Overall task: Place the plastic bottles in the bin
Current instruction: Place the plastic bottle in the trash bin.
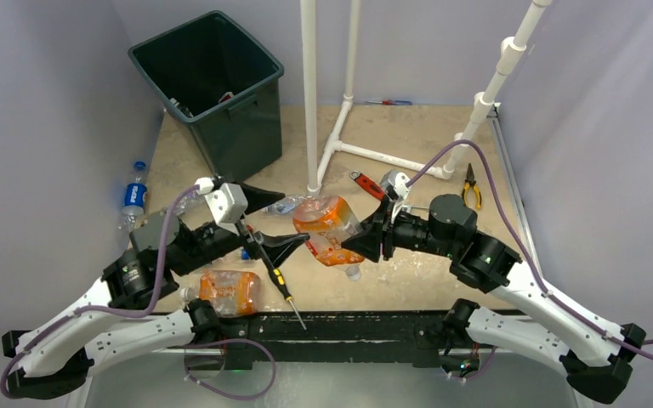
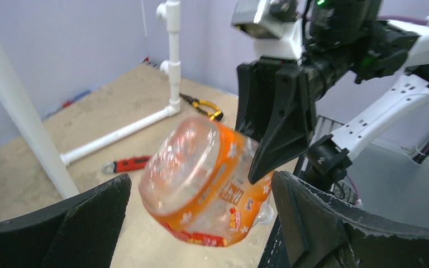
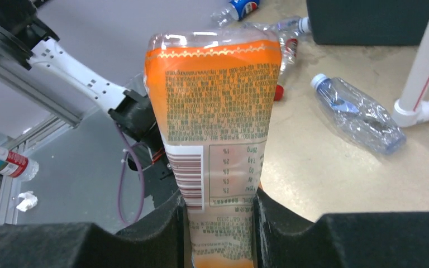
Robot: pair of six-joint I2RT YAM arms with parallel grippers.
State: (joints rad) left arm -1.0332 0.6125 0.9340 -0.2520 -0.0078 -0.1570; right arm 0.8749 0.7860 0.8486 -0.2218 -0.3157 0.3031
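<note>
"Right hand (image 1: 366, 240): clamped on the crushed clear plastic bottle with orange label (image 1: 327, 228); I hold it above the desk (image 1: 408, 280)."
"And your left?"
"Left hand (image 1: 279, 223): fingers wide apart, flanking that bottle. Far-left, well apart, stands the dark green square plastic bin (image 1: 238, 136)."

middle bottle (image 1: 327, 225): clear, orange label, white flower print, barcode patch. bin (image 1: 247, 127) dark green-black. surface (image 1: 429, 272) speckled tan. wrench (image 1: 364, 184) red, pipes (image 1: 309, 85) white, jaws black.
</note>
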